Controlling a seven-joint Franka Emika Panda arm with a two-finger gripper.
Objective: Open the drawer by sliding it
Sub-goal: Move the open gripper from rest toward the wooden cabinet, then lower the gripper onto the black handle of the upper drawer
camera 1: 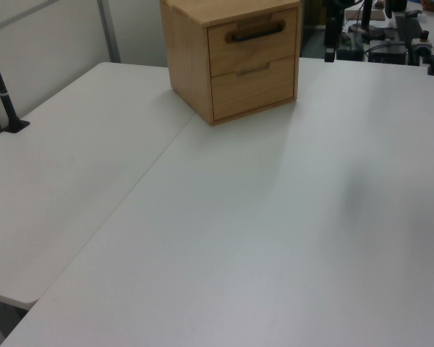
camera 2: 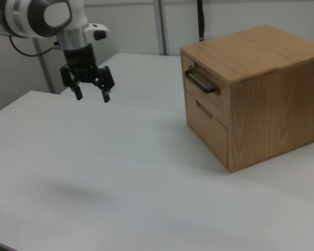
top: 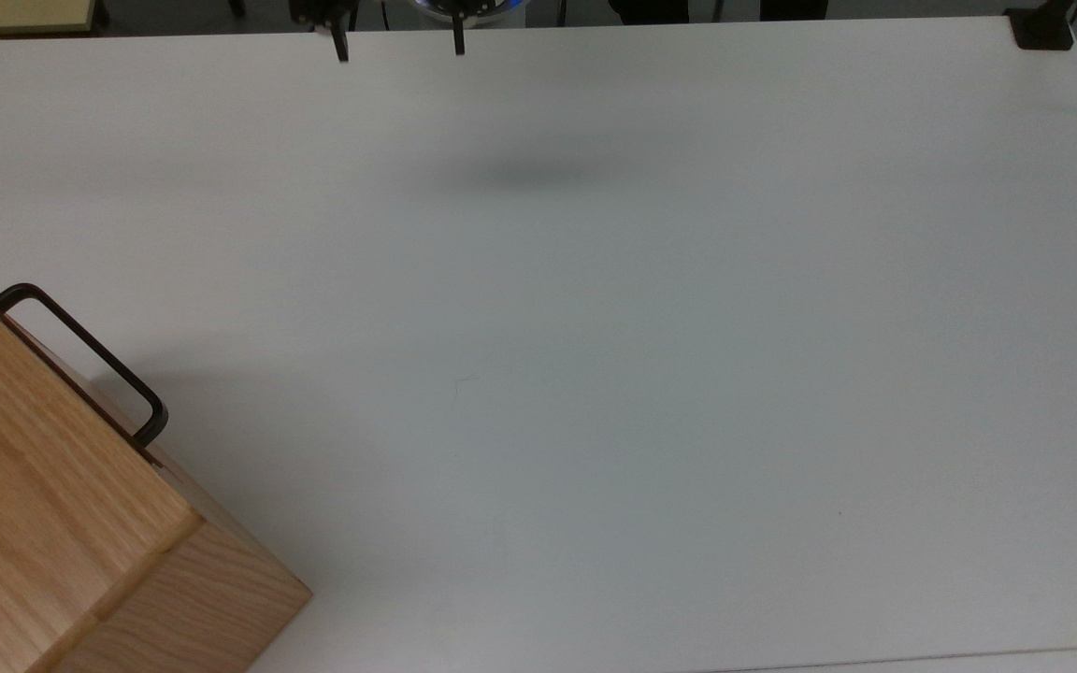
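Soft, even overhead light; faint blurred shadows on the table (top: 595, 374).

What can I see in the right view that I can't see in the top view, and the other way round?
The right view gives the arm's white and grey wrist above the open gripper, which hangs over the table, plus the cabinet's whole front: the drawer with its black handle, shut flush, and a lower drawer under it.

The top view gives the table's full spread and a black clamp at its far corner.

Both share the cabinet, the handle, the table and the gripper's fingertips.
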